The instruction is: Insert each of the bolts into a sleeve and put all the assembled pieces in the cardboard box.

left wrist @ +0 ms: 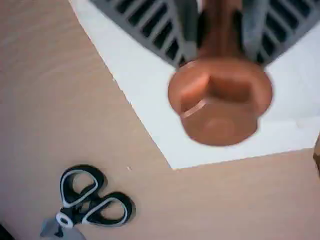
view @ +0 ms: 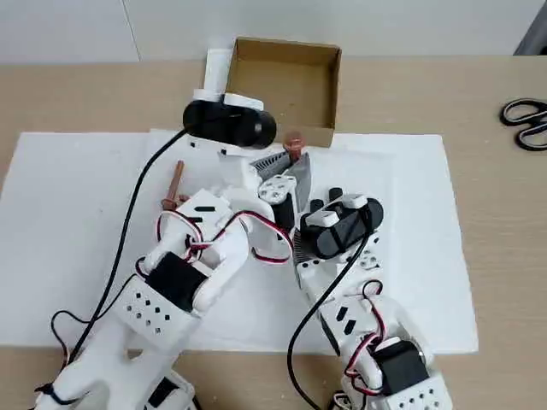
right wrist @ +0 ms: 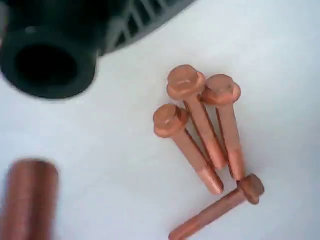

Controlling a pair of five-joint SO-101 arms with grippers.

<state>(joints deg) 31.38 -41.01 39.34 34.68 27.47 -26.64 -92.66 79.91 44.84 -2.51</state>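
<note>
Copper bolt (left wrist: 220,100) noted in the left gripper (left wrist: 220,30), pinched by its shank between grey ribbed jaws, hex head outward. From above we placed it at the far edge of the sheet (view: 68,213), just before the front wall of the box (view: 316,132) and outside it. That box stood open at the middle of the same far edge. Beside it the right gripper (right wrist: 85,40) pinched a black sleeve (right wrist: 47,62), open bore toward its camera. Four loose bolts (right wrist: 200,130) lay on the sheet's left half: three bunched side by side, heads together, the fourth slanted near their tips. We logged scissors (view: 526,120) on the bare worktop (view: 479,94) near its right edge, well apart from the sheet.
</note>
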